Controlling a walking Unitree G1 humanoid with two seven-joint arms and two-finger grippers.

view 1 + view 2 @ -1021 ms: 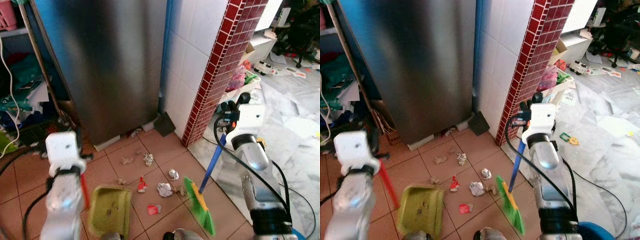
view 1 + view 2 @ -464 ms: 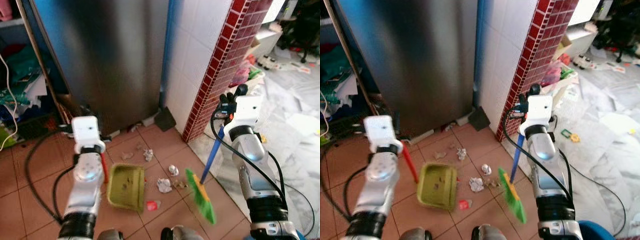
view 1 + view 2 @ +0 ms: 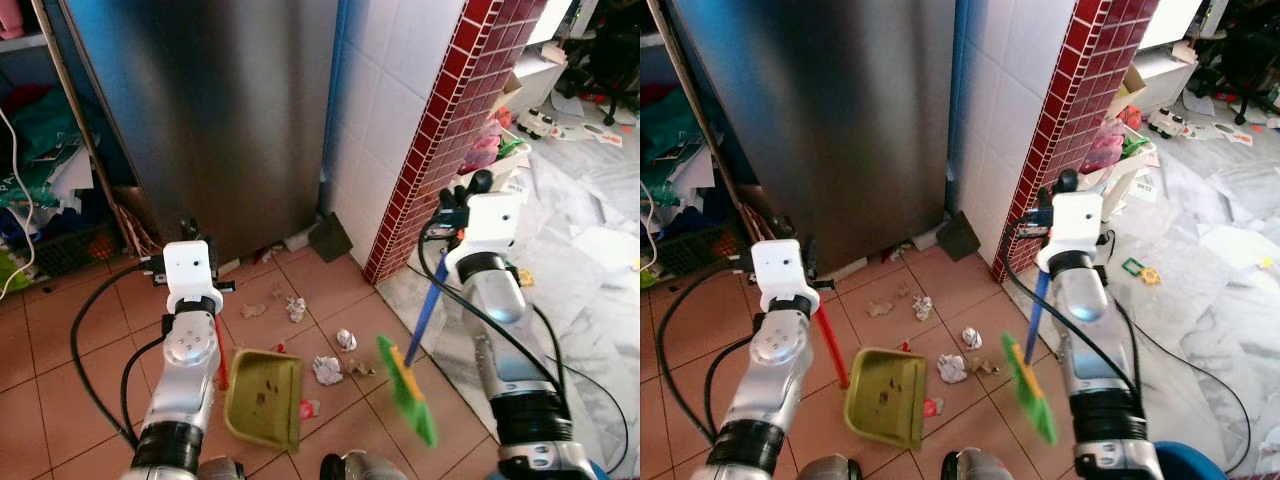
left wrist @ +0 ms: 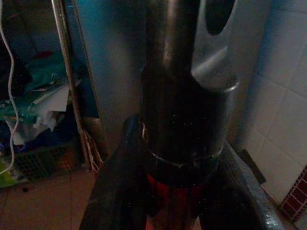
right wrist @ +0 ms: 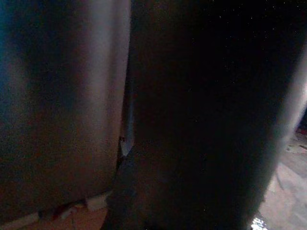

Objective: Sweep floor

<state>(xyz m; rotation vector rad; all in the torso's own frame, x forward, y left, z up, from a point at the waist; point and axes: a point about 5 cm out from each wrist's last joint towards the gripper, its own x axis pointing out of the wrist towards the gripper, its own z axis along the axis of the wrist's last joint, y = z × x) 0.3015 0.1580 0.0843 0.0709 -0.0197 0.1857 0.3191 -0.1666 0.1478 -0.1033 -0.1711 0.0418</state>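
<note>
Litter [image 3: 328, 369] lies between left tool's [image 4: 180, 191] clamped dustpan [image 3: 265, 396] and right tool's [image 3: 452, 232] gripped broom [image 3: 405, 388].

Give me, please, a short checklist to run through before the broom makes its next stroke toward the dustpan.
1. Dustpan held by the left tool on its red handle: ok, fingers flank the handle in the left wrist view.
2. Broom held on its blue handle by the right arm: cannot tell the grip, the right wrist view is too dark.
3. Litter lies between broom and dustpan: ok, crumpled paper sits there.
4. Dustpan mouth flat on the floor: cannot tell, it looks tilted.
5. Litter left farther back: not ok, scraps lie near the fridge.
6. Cables away from the sweep path: ok.
</note>
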